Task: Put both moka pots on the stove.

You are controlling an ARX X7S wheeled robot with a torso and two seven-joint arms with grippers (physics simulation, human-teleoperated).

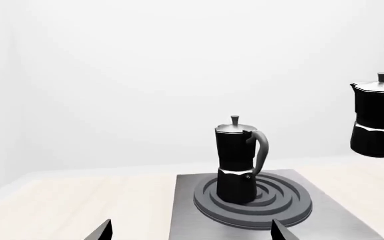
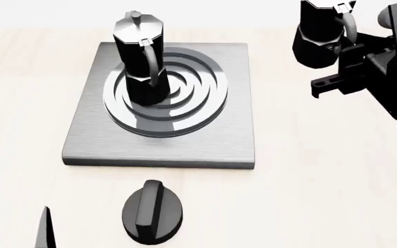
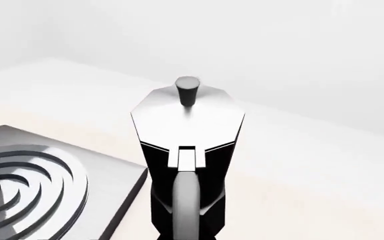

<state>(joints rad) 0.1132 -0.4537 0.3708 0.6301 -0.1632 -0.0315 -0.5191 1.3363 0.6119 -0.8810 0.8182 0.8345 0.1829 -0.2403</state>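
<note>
One moka pot (image 2: 141, 62) (image 1: 235, 160) stands upright on the left part of the stove's (image 2: 233, 129) (image 1: 185, 210) burner rings. The second moka pot (image 2: 316, 36) (image 1: 377, 120) (image 3: 186, 130) hangs in the air beyond the stove's far right corner. My right gripper (image 2: 349, 49) is shut on its handle. In the right wrist view the handle fills the near edge and hides the fingers. My left gripper (image 1: 192, 234) is open and holds nothing, on the near side of the stove. In the head view only one of its fingertips (image 2: 45, 230) shows, at the lower left.
A squat black round knob (image 2: 150, 212) lies on the light wooden table (image 2: 322, 181) in front of the stove. The stove's far right corner (image 3: 115, 172) shows beside the held pot. A plain white wall stands behind the table.
</note>
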